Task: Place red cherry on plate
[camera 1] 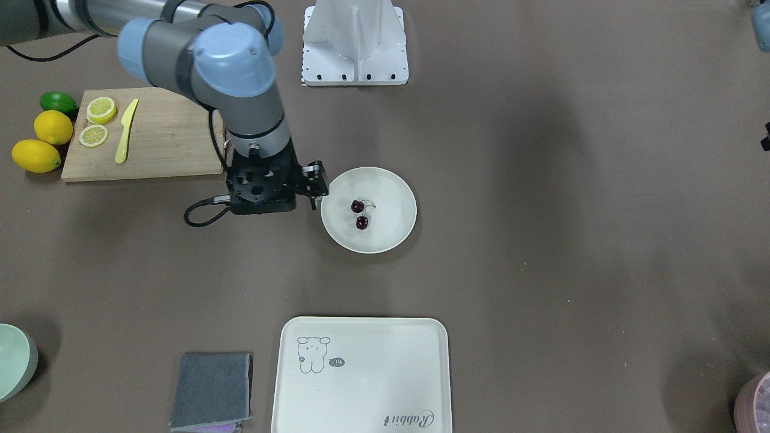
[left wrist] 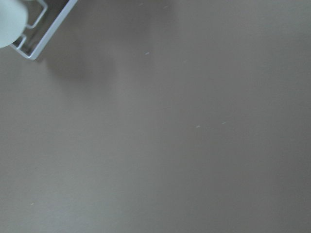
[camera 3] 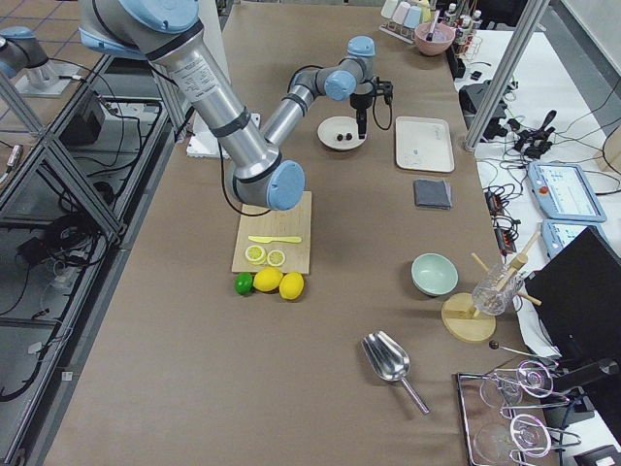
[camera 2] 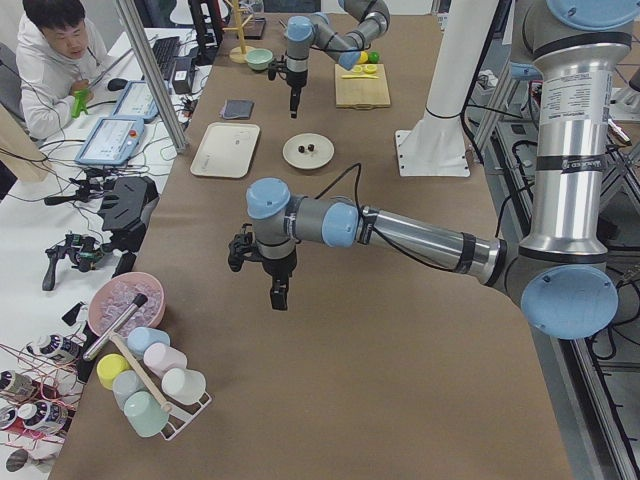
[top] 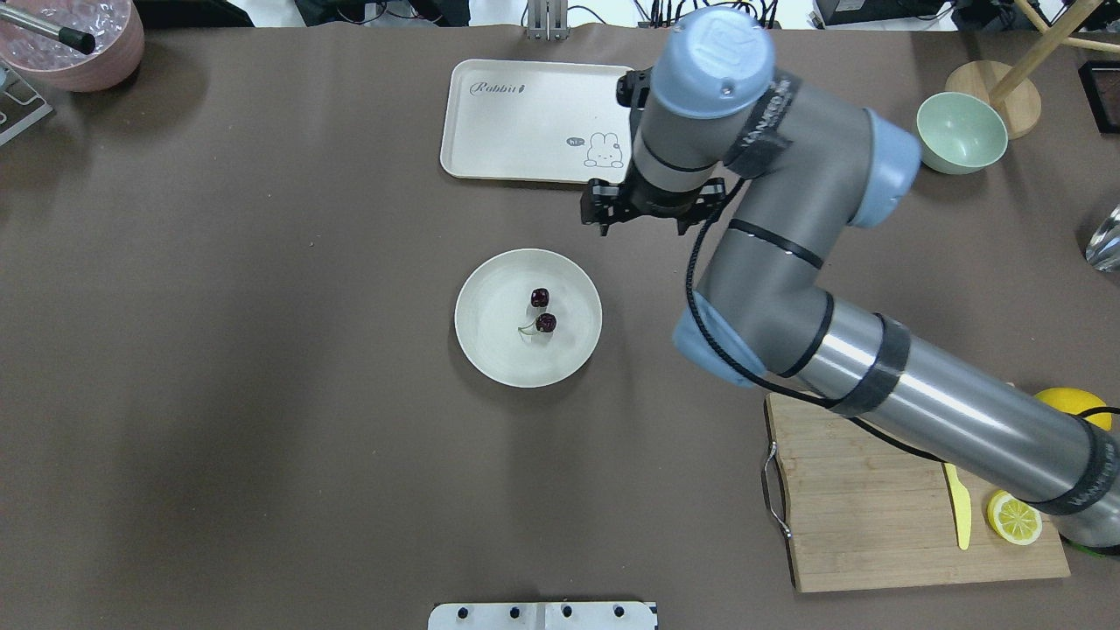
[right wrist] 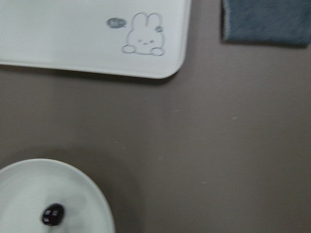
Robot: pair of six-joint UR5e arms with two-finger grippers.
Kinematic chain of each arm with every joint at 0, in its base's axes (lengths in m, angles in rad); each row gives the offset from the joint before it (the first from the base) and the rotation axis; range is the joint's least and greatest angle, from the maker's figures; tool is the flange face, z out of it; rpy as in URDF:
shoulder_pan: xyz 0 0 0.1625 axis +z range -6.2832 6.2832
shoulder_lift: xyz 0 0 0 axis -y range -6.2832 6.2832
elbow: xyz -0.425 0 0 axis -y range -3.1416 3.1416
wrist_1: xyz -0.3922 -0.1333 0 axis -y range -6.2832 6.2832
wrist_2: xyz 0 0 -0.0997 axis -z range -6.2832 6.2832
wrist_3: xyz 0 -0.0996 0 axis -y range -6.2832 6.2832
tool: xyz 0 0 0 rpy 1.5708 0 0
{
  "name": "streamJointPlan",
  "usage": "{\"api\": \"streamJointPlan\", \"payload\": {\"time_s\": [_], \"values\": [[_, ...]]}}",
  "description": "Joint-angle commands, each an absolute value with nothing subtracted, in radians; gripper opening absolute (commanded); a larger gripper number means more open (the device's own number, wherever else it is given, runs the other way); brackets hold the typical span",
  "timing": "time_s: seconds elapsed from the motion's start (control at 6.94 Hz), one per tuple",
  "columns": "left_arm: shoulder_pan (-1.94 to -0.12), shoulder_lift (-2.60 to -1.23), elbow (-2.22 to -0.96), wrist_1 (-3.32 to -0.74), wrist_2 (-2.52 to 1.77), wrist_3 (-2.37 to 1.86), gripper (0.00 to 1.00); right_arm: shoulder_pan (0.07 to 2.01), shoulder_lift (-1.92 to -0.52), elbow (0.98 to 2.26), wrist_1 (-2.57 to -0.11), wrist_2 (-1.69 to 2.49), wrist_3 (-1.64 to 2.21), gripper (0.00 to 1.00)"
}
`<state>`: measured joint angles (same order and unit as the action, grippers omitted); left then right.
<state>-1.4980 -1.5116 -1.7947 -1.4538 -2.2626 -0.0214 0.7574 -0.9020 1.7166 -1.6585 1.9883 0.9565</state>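
Observation:
The red cherry (camera 1: 361, 214), a dark pair on a pale stem, lies inside the round cream plate (camera 1: 388, 186) near the table's middle; the overhead view shows the cherry (top: 542, 311) on the plate (top: 490, 302) too. My right gripper (camera 1: 286, 207) hangs open and empty above the table just beside the plate's rim, apart from the fruit. In the right wrist view the plate (right wrist: 92, 191) fills the lower left corner with one cherry (right wrist: 52, 214) on it. My left gripper (camera 2: 278, 295) hovers over bare table far from the plate; I cannot tell whether it is open.
A cream tray (camera 1: 361, 373) with a drawing and a folded grey cloth (camera 1: 212, 391) lie beyond the plate. A wooden board (camera 1: 162, 138) holds lemon slices and a yellow knife, with lemons (camera 1: 36, 155) beside it. A green bowl (top: 961, 131) stands far right.

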Motion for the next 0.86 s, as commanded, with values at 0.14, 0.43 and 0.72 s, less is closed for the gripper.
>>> {"api": "streamJointPlan", "payload": {"time_s": [0.14, 0.43, 0.72], "values": [[-1.696, -1.489, -1.698, -1.450, -2.266, 0.286, 0.98, 1.123, -1.176, 1.825, -1.670, 2.218, 0.465, 1.00], [-1.695, -1.496, -1.686, -1.450, -2.264, 0.288, 0.98, 1.324, -1.256, 1.821, -1.847, 2.235, 0.027, 1.00], [-1.695, -1.496, -1.684, -1.451, -2.264, 0.287, 0.98, 1.504, -1.361, 1.787, -1.933, 2.233, -0.251, 1.00]]}}
